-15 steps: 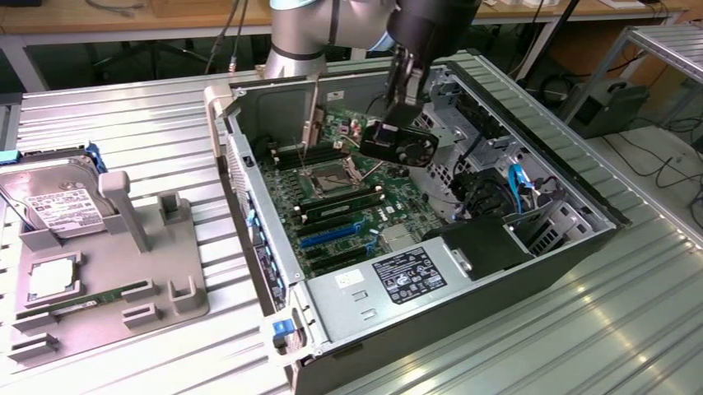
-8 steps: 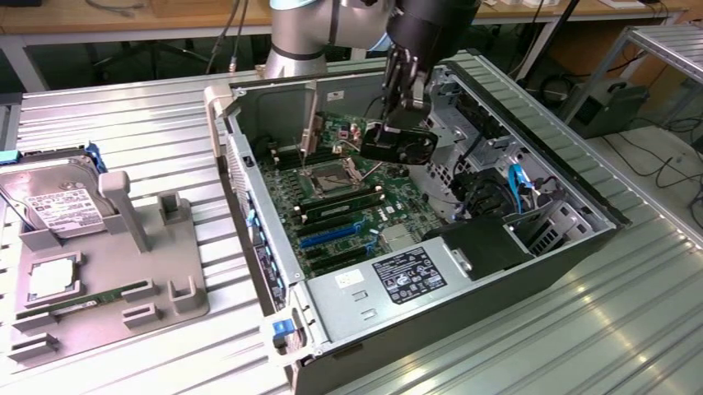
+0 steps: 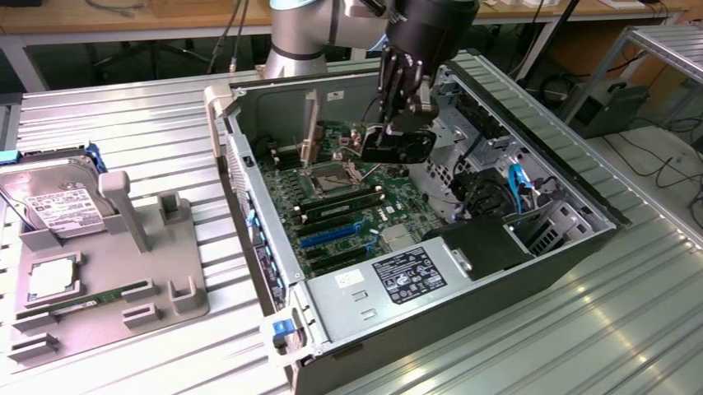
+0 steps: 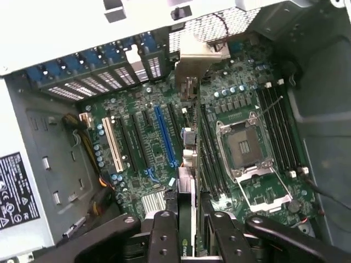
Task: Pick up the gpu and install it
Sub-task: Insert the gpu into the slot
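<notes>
Tool (image 4: pixel 190 222) clamps gpu (image 4: pixel 187 189) over motherboard (image 4: pixel 137 104).

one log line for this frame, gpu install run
state: gpu in hand | gripper: shut on gpu | where: inside open case, above motherboard | seated: not yet

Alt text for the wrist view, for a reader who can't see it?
The black gripper, jaws shut, holds a thin dark graphics card with a pale silver bracket edge-on over a green motherboard inside an open grey metal computer case. A blue expansion slot and an empty square processor socket flank the card.
</notes>
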Tool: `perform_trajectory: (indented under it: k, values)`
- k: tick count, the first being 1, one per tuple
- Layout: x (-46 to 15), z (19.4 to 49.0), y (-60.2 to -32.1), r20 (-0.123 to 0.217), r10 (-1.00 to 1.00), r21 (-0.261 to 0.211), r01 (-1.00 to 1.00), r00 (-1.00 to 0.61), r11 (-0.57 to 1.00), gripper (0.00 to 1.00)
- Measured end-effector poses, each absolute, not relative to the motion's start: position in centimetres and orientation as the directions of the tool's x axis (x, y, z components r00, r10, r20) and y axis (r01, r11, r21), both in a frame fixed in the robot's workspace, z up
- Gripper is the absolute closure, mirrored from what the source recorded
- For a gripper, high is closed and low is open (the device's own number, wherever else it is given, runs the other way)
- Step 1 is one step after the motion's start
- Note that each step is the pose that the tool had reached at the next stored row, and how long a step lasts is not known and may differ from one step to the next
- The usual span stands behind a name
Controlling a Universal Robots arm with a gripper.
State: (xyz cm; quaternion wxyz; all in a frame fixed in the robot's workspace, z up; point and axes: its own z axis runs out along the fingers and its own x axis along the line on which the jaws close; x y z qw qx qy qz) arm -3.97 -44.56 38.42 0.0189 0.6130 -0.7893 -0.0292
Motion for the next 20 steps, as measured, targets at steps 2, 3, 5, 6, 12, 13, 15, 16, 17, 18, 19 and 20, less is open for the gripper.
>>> perform_trajectory:
  k: [2, 3, 5, 6, 12, 13, 15, 16, 17, 18, 19, 20]
  values:
    - [-4.0, 38.2, -44.6, -0.006, -0.98, 0.069, -0.977, -0.2, 0.199, 0.74]
    - [-4.0, 38.1, -44.6, -0.006, -0.983, 0.069, -0.981, -0.182, 0.181, 0.74]
    - [-4.0, 37.8, -44.6, -0.006, -0.988, 0.069, -0.986, -0.151, 0.151, 0.74]
    - [-4.0, 37.6, -44.6, -0.006, -0.99, 0.069, -0.988, -0.14, 0.139, 0.74]
    - [-4.0, 36.8, -45.6, -0.008, -0.994, 0.069, -0.992, -0.108, 0.107, 0.74]
    - [-4.0, 36.7, -45.8, -0.008, -0.994, 0.069, -0.992, -0.106, 0.105, 0.74]
    - [-4.1, 36.4, -46.1, -0.009, -0.995, 0.069, -0.993, -0.1, 0.099, 0.74]
    - [-4.1, 36.1, -46.4, -0.009, -0.996, 0.069, -0.993, -0.093, 0.092, 0.74]
    - [-4.2, 35.9, -46.6, -0.009, -0.996, 0.069, -0.994, -0.087, 0.087, 0.74]
    - [-4.3, 35.7, -46.7, -0.009, -0.996, 0.069, -0.994, -0.085, 0.084, 0.74]
    - [-4.5, 35.6, -46.7, -0.009, -0.996, 0.069, -0.994, -0.084, 0.083, 0.74]
    - [-4.8, 35.4, -46.8, -0.009, -0.996, 0.069, -0.994, -0.083, 0.082, 0.74]
